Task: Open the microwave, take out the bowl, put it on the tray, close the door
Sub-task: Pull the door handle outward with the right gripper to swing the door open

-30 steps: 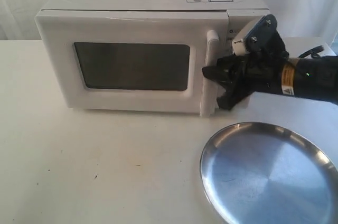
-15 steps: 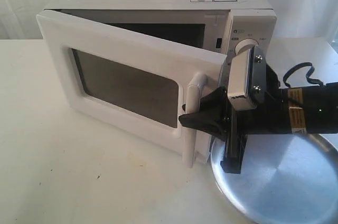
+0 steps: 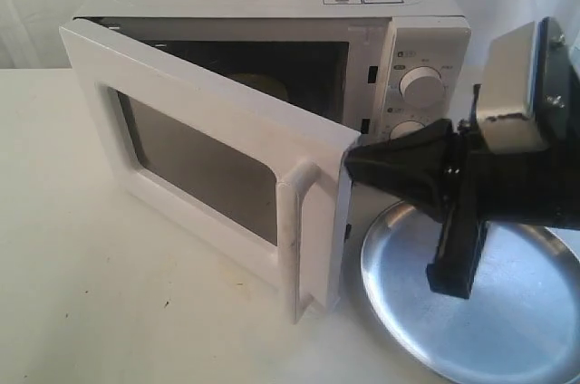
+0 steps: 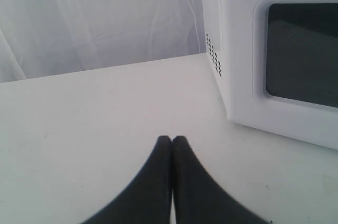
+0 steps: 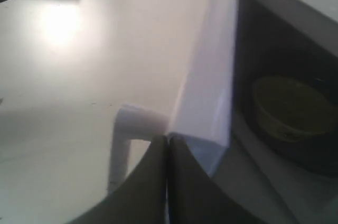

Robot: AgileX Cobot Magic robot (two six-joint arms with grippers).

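Note:
The white microwave (image 3: 408, 49) stands at the back with its door (image 3: 199, 144) swung about half open. The door's bar handle (image 3: 294, 239) points toward the front. Inside the cavity sits the cream-yellow bowl (image 3: 260, 83), also visible in the right wrist view (image 5: 288, 109). My right gripper (image 3: 355, 163) is shut and empty, its tips at the door's free edge (image 5: 208, 92), just behind the handle (image 5: 125, 129). The steel tray (image 3: 507, 330) lies on the table below that arm. My left gripper (image 4: 171, 140) is shut and empty, low over the table left of the microwave (image 4: 232, 34).
Two white knobs (image 3: 420, 84) are on the microwave's right panel. The open door juts out over the table's middle, close to the tray's left rim. A white curtain (image 4: 95, 18) hangs behind the table. White tabletop (image 3: 109, 293) stretches in front and to the left.
The door has swung further open. My right gripper has come off the handle and now rests shut at the door's free edge, the arm having moved right and nearer the camera.

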